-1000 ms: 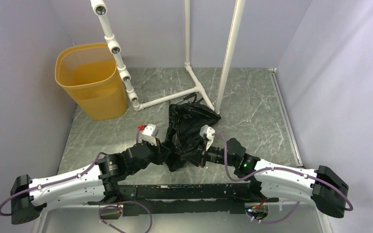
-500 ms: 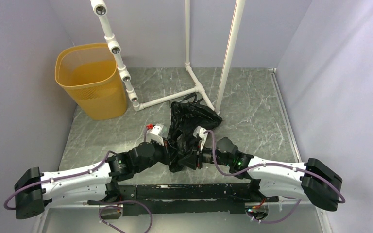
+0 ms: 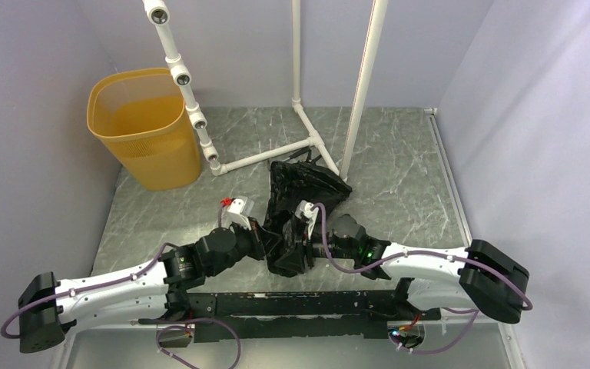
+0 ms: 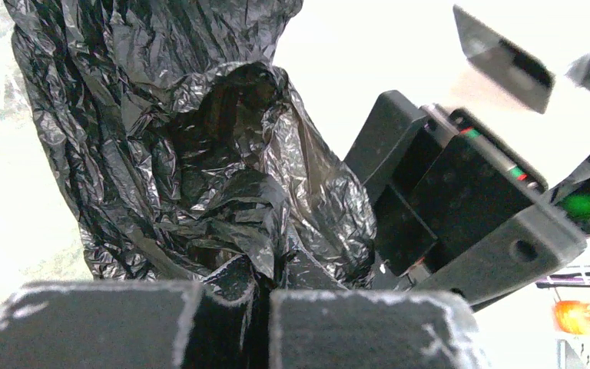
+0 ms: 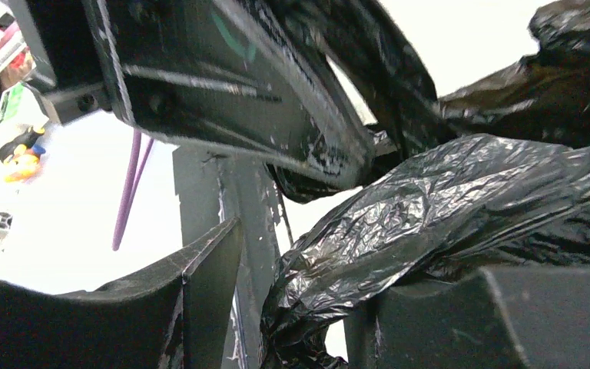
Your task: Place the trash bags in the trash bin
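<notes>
The black trash bag (image 3: 307, 183) lies crumpled on the marble table, between the two grippers at mid-table. My left gripper (image 3: 267, 240) is shut on a fold at the bag's near left edge; the left wrist view shows the bag (image 4: 200, 154) pinched between its closed fingers (image 4: 265, 311). My right gripper (image 3: 290, 250) is close beside it, open, with a bunch of the bag (image 5: 445, 200) lying between its spread fingers (image 5: 346, 307). The yellow-orange trash bin (image 3: 142, 127) stands upright at the far left corner, apart from the bag.
A white PVC pipe frame (image 3: 265, 157) lies on the table between bin and bag, with an upright pole (image 3: 361, 92) just behind the bag. Purple walls close in left, back and right. A black rail (image 3: 292, 304) runs along the near edge.
My right arm has reached left and brought its gripper up against the left gripper at the bag's near edge. The bag's near part has bunched up. The left gripper stays shut on the bag.
</notes>
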### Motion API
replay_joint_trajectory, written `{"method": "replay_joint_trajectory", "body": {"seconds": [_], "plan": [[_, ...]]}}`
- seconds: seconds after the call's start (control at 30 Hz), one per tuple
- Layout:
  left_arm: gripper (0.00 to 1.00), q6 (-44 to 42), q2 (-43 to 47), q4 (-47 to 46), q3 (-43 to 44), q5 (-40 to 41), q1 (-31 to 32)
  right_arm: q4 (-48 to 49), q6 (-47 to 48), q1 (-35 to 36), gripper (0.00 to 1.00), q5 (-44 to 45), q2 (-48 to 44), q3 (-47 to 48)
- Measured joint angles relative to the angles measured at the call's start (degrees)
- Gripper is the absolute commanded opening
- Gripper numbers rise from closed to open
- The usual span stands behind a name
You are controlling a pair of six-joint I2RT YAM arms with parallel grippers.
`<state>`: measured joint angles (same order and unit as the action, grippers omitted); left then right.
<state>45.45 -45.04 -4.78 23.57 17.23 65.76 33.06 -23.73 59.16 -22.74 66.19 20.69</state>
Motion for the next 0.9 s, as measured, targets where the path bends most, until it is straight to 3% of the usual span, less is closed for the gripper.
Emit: {"method": "replay_joint_trajectory", "body": {"seconds": [0.3, 0.53, 0.9], "plan": [[0.02, 1.5, 2.8, 3.6, -0.2, 3.1, 0.0, 0.2, -1.7, 0.6, 0.64, -1.9, 1.3, -0.2], [0.02, 3.8, 4.0, 7.6, -1.8, 6.0, 0.0, 1.7, -3.6, 0.6, 0.72, 0.3, -5.8, -9.5], [0.03, 12.6, 11.4, 22.6, -2.8, 15.1, 0.0, 2.4, -1.6, 0.7, 0.73, 3.0, -11.6, -15.7]]}}
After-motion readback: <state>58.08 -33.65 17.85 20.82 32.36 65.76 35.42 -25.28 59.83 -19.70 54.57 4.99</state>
